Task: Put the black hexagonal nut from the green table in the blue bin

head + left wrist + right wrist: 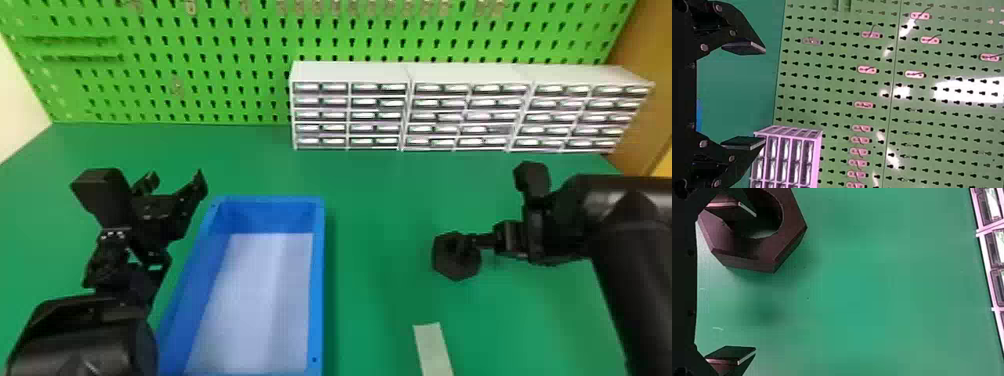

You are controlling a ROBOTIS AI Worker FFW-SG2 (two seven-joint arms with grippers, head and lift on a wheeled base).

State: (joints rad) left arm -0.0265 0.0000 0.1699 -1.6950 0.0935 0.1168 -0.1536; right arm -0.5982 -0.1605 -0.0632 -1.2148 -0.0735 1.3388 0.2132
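My right claw (pixel 755 282) stands with fingers spread wide and nothing gripped; the black hexagonal nut (pixel 791 223) lies beneath it on the green surface (pixel 370 225), one finger over or inside its hole, which of the two I cannot tell. Risk noted: closing off-centre may catch only the ring's wall, letting the nut pivot or slip on the lift, and a low carry to the blue bin (pixel 318 280), leftward of this claw, could knock its rim. My left claw (pixel 764 96), fingers parted and empty, waits to the left of the bin.
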